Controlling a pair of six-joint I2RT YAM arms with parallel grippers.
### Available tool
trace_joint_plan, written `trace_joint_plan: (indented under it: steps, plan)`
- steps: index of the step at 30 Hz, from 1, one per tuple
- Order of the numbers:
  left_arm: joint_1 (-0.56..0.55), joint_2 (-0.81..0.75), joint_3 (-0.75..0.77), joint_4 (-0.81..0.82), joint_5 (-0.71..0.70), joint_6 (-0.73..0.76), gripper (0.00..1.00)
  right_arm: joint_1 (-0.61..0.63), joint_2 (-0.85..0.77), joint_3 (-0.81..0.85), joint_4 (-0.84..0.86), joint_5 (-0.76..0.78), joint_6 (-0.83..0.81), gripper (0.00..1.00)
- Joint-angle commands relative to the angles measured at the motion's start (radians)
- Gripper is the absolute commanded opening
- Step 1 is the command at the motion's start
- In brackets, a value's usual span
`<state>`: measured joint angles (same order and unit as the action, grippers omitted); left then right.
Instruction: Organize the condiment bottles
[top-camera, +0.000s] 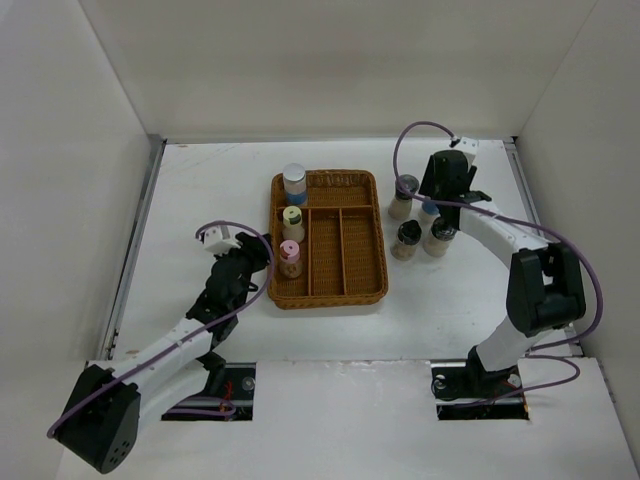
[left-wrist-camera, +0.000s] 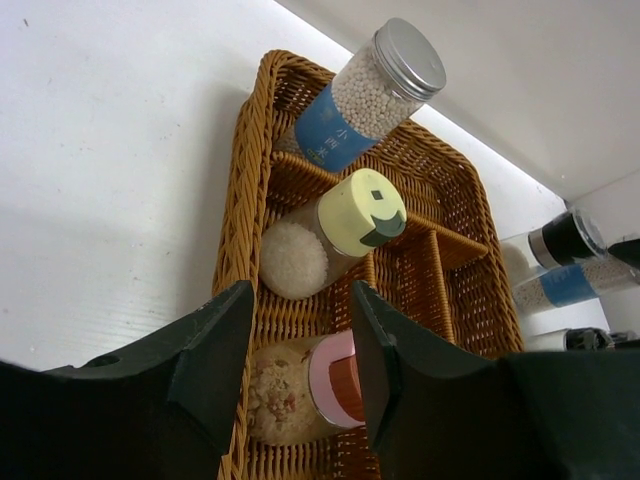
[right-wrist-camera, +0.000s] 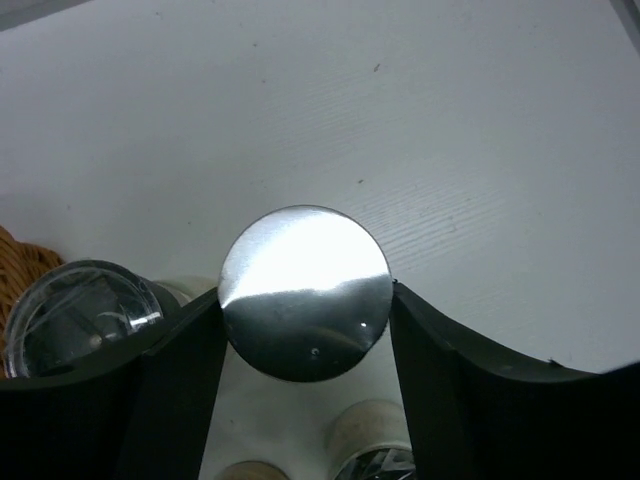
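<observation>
Left gripper (left-wrist-camera: 300, 292) jaws apart to the left of pink-capped beige jar (left-wrist-camera: 300, 385), which sits in brown wicker divided tray (left-wrist-camera: 250, 180) with yellow-capped jar (left-wrist-camera: 335, 230) and grey-capped blue-labelled jar (left-wrist-camera: 375, 90): three done. Right gripper (right-wrist-camera: 305, 300) looks clamped on silver-capped jar (right-wrist-camera: 305, 295) on white table (top-camera: 200, 180); three other jars (top-camera: 407, 242) beside it still to go.

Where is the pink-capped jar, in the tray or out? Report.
In. The pink-capped jar sits inside the wicker tray's left column, nearest compartment, wicker walls around it.

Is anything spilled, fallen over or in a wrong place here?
Nothing looks spilled or fallen. Three jars stand upright along the left side of the wicker tray. The only things out of place are four jars standing on the table to its right.
</observation>
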<state>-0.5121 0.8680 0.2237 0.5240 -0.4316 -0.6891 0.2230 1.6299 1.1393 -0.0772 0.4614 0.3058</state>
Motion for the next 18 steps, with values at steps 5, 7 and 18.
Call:
trace_joint_plan:
  steps: [5, 7, 18]
  plan:
    - [0.021, -0.006, -0.021, 0.074, 0.022, -0.021, 0.47, -0.007, -0.004, 0.048, 0.082, 0.006, 0.007, 0.54]
    - [0.025, -0.007, -0.027, 0.082, 0.022, -0.021, 0.53, -0.007, -0.037, 0.034, 0.128, 0.025, 0.003, 0.52]
    - [0.042, -0.017, -0.040, 0.097, 0.021, -0.021, 0.66, 0.023, -0.156, 0.164, 0.200, 0.082, -0.108, 0.49]
